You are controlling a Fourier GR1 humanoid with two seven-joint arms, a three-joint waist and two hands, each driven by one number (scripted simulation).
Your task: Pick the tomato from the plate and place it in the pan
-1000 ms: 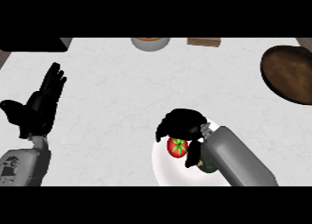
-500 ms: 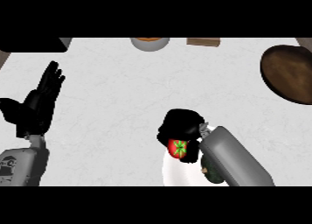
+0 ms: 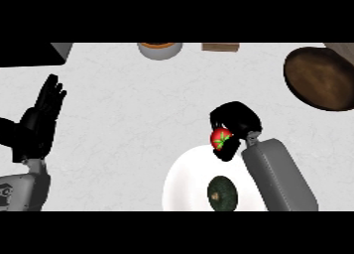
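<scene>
The red tomato [image 3: 221, 138] with its green stem top sits inside my right hand [image 3: 236, 121], whose fingers and thumb curl round it, just past the far rim of the white plate [image 3: 188, 181]. The tomato appears lifted off the plate. The brown pan [image 3: 325, 77] lies at the far right of the counter, well away from the hand. At the left my left hand [image 3: 34, 124] rests open with fingers up, holding nothing.
A dark green round item [image 3: 222, 193] stays on the plate near the view's lower edge. A grey bowl with orange contents [image 3: 159, 49] and a brown block [image 3: 220, 47] stand at the far edge. A dark panel [image 3: 26, 53] fills the far left corner.
My right hand has closed on the tomato and carried it up and away from the plate's middle toward its far rim. The left hand stayed put.
</scene>
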